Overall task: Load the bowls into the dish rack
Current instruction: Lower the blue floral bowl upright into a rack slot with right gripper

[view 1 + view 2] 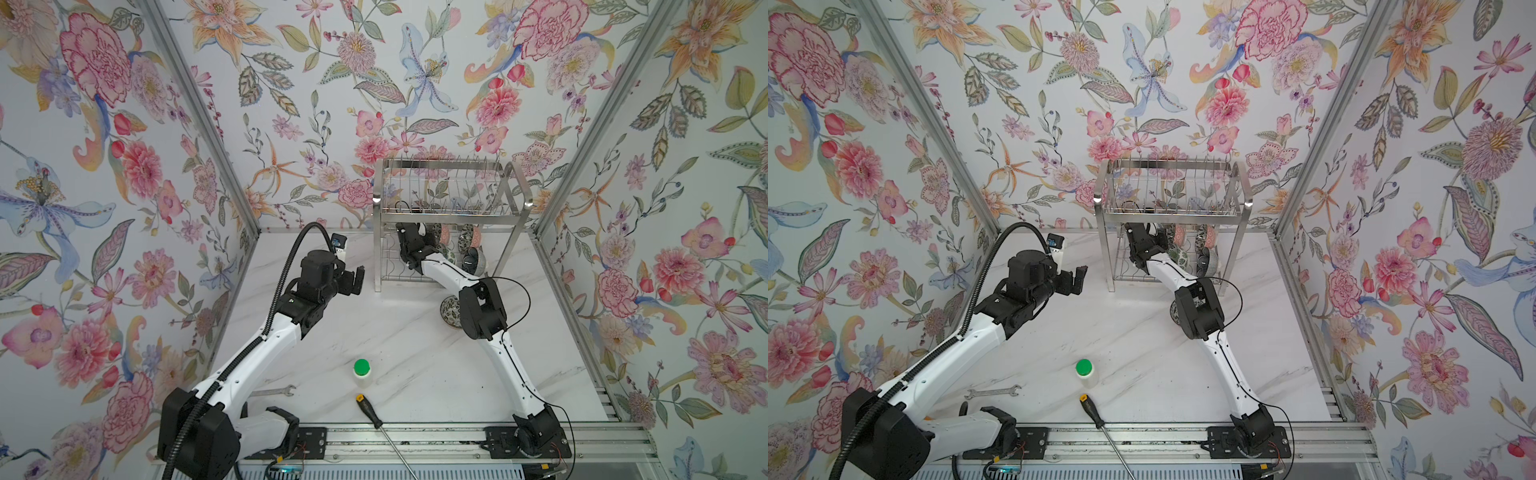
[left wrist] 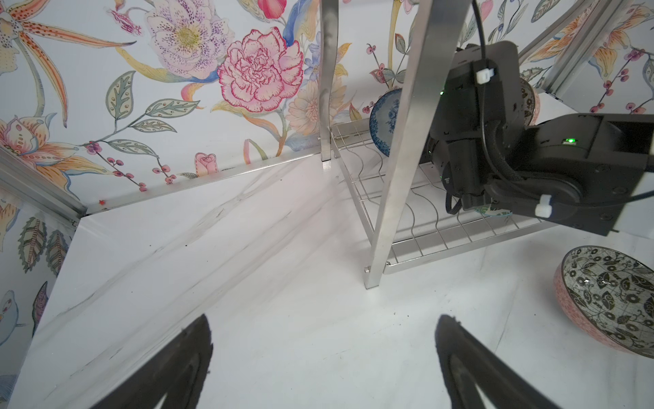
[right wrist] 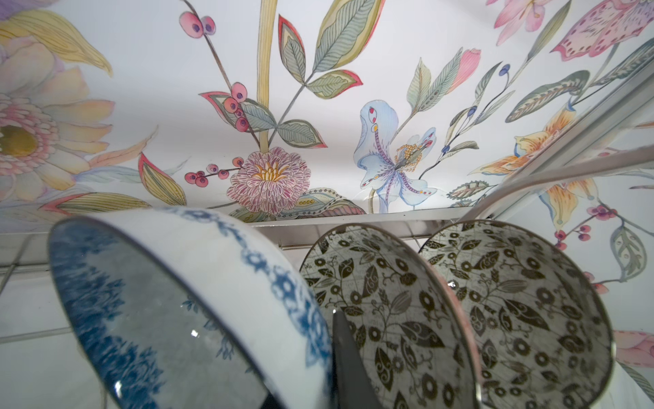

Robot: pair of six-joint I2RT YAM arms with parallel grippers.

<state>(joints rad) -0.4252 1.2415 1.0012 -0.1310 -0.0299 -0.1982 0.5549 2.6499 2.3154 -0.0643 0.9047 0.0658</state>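
The dish rack point(image 1: 451, 217) point(image 1: 1170, 212) stands at the back of the table. My right gripper point(image 1: 415, 232) point(image 1: 1144, 235) reaches into its lower tier and is shut on the wall of a blue floral bowl point(image 3: 219, 283) point(image 2: 384, 120), held on edge; one finger point(image 3: 350, 361) shows outside it. Beside it two black-and-white floral bowls point(image 3: 385, 311) point(image 3: 531, 301) stand on edge, with more bowls point(image 1: 467, 249) further right. Another black-and-white bowl point(image 1: 449, 312) point(image 2: 608, 297) lies on the table, partly under the right arm. My left gripper point(image 1: 355, 280) point(image 2: 323, 318) hangs open and empty left of the rack.
A white bottle with a green cap point(image 1: 361, 372), a screwdriver point(image 1: 370, 411) and a wrench point(image 1: 276, 391) lie near the table's front edge. Floral walls close in the back and both sides. The rack's front left leg point(image 2: 400, 177) stands just ahead of the left gripper.
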